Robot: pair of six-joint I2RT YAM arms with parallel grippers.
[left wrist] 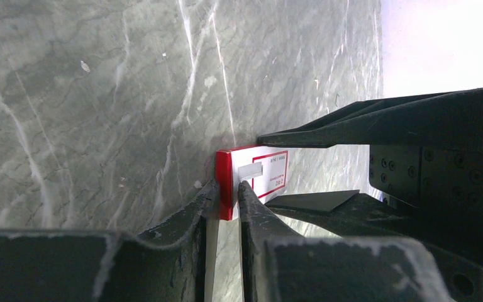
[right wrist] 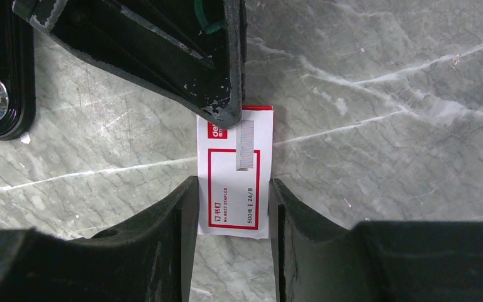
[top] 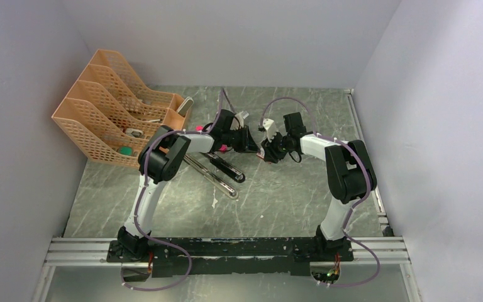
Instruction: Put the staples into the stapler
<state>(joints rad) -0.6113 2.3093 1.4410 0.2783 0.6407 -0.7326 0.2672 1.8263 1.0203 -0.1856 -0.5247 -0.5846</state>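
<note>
Though partly under the left tool (left wrist: 227, 189), staples (right wrist: 245, 145) on white box (right wrist: 236, 207).

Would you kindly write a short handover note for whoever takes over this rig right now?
Left end effector: almost shut, its tips at one end of the staple strip; a firm grip is not confirmed.
Right end effector: closed on the sides of the staple box, holding it on the table.
Things: the strip lies on top of the box. The stapler lies opened out on the table by the left arm, nothing touching it.
Done: one strip is out of the box.
Left: grip the strip, carry it over, load it into the stapler, close it.
</note>
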